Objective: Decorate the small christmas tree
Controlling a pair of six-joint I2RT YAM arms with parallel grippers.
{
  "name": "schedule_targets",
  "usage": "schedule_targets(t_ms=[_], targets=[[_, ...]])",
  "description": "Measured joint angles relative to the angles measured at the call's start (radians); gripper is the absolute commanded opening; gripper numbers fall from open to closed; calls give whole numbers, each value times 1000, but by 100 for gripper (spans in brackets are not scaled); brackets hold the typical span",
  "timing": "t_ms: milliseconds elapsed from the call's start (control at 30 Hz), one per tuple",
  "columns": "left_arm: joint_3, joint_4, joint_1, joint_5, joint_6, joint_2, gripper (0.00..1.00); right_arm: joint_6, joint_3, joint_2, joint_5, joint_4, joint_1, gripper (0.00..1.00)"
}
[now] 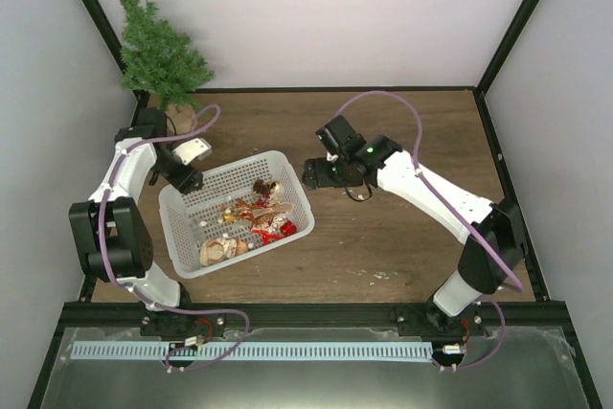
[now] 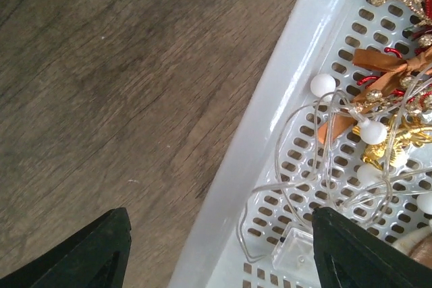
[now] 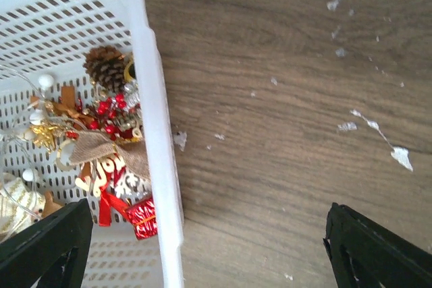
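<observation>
The small christmas tree [image 1: 158, 50] stands upright at the table's far left corner on its tan base [image 1: 180, 120]. A white perforated basket [image 1: 182, 237] lies in the middle left, holding ornaments: a pine cone [image 3: 104, 64], red berries, a burlap bow, a small red gift [image 3: 142, 217], and a clear wire light string with white bulbs [image 2: 372, 131]. My left gripper [image 1: 188, 179] is open and empty, straddling the basket's left rim [image 2: 270, 126]. My right gripper [image 1: 313, 175] is open and empty, hovering just right of the basket's right rim [image 3: 162, 160].
The brown wooden table [image 1: 402, 237] has white crumbs [image 3: 401, 156] scattered on it right of the basket. Black frame posts run along the left and right sides. The tree stands just behind my left arm [image 1: 124, 170].
</observation>
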Motion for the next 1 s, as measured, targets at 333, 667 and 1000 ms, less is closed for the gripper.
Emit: schedule_targets(t_ms=[333,667,1000], targets=[[56,-5,-3,33,-9,117,36,60,-52,-62,16,-30,0,87],[40,-44,-5,122,-79,111,14,78,-60,-69,17,-38,0,88],[-65,-22,-4,158,-198,23,12,71,-60,-68,21,-38,0,88]])
